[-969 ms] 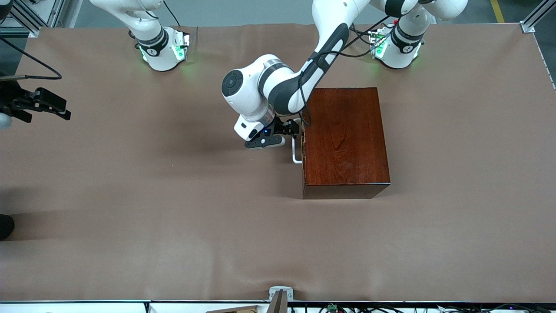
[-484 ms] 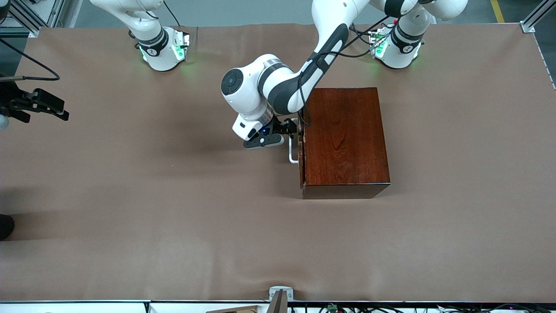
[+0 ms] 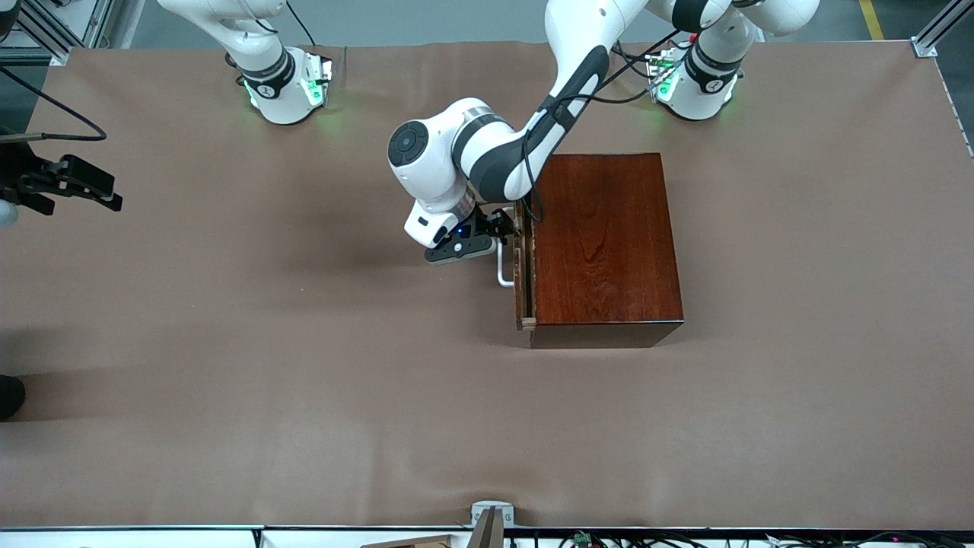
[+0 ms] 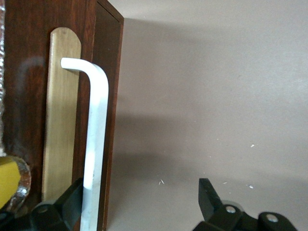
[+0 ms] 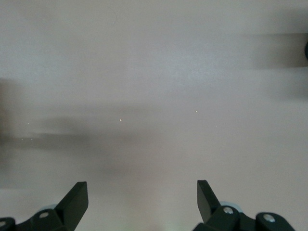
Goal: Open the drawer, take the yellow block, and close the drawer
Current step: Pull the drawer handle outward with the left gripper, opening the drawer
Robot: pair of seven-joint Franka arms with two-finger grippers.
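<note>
The dark reddish-brown box [image 3: 605, 243] stands mid-table. Its drawer [image 3: 521, 281] is out a narrow crack toward the right arm's end, showing a thin light-wood strip. My left gripper [image 3: 506, 228] is open at the white bar handle [image 3: 500, 272], with one finger between the bar and the drawer front. In the left wrist view the handle [image 4: 96, 144] crosses that finger [image 4: 72, 195] of the left gripper [image 4: 139, 188], in front of the drawer front [image 4: 29, 57]. The yellow block is hidden. My right gripper [image 3: 114, 194] [image 5: 139, 190] waits open over the table's edge at the right arm's end.
The brown table cover [image 3: 304, 365] lies bare around the box. A small metal bracket [image 3: 491, 511] sits at the table edge nearest the front camera. A yellow patch [image 4: 7, 180] shows at the rim of the left wrist view; I cannot tell what it is.
The left gripper has moved toward the right arm's end with the handle, and the drawer has slid out of the box by a narrow gap. The right arm has barely moved.
</note>
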